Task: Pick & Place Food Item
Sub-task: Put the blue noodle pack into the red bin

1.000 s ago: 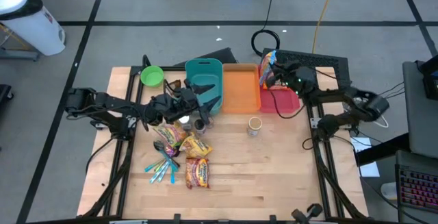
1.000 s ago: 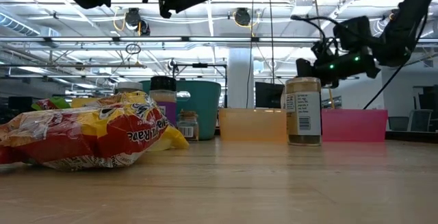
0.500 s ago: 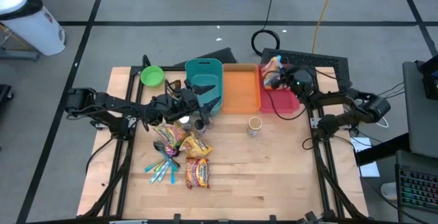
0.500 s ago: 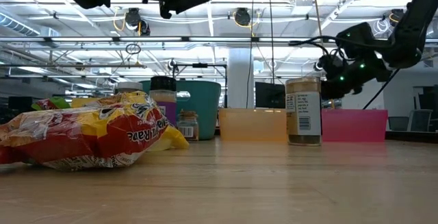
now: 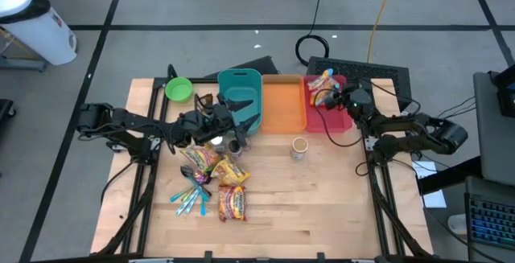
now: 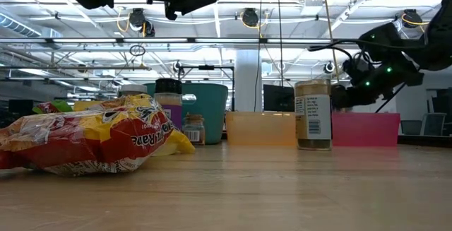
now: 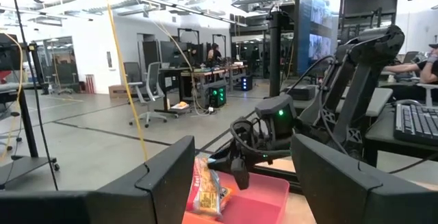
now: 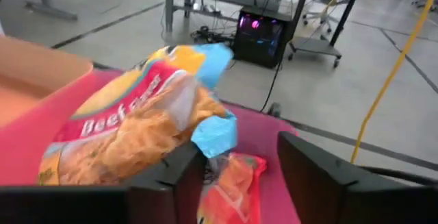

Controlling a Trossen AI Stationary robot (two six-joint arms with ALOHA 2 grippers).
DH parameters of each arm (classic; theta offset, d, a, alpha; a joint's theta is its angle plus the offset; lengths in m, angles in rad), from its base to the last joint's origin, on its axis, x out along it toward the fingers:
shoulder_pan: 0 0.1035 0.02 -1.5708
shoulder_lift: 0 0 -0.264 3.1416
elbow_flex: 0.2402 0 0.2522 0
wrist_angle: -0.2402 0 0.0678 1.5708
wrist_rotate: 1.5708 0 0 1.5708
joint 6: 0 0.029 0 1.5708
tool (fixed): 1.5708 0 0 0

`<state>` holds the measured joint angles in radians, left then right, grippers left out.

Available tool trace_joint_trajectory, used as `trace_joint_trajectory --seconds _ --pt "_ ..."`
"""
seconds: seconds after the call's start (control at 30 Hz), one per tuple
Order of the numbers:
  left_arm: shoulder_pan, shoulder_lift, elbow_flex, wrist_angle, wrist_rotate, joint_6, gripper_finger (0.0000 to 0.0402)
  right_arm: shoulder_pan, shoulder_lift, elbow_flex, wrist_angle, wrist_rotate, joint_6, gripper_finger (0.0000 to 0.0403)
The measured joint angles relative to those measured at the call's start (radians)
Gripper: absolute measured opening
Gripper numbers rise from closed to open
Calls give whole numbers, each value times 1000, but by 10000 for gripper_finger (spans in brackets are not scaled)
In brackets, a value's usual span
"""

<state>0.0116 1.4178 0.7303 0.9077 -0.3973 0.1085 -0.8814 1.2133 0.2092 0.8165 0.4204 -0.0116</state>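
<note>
Three bins sat in a row at the far side of the worktop (image 5: 322,207): a teal bin (image 5: 241,98) on the left, an orange bin (image 5: 283,104) in the middle, and a pink bin (image 5: 331,112) on the right. The pink one had the snack bag (image 5: 323,86) lying at its far end, with a smaller red packet (image 8: 229,183) next to it. I couldn't make out anything in the orange one. A green bowl (image 5: 179,89) sat left of the teal bin.

The right end effector (image 5: 352,100) was just over the pink bin, fingers apart with nothing between them, and the bag lay loose right in front of them. A second earlier it was pinched shut on that bag and held it upright above the bin, so the bag had been let go and dropped in.

The left end effector (image 5: 233,117) hung by the teal bin, partly open and empty, same as before. More snack packs (image 5: 225,191), some blue pens (image 5: 191,199) and a spice jar (image 5: 298,147) were still out on the worktop.
</note>
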Motion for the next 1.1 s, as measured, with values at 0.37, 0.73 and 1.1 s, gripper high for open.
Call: trace_joint_trajectory --seconds 0.37,0.73,1.1 --pt "0 0 0 -7 0 -2 251 5 -161 0 27 -135 91 222" --pt "7 0 0 -7 0 -2 251 53 -114 122 -263 -304 85 39" --pt "28 0 0 -15 -1 -8 251 -10 65 306 -515 -107 4 3"
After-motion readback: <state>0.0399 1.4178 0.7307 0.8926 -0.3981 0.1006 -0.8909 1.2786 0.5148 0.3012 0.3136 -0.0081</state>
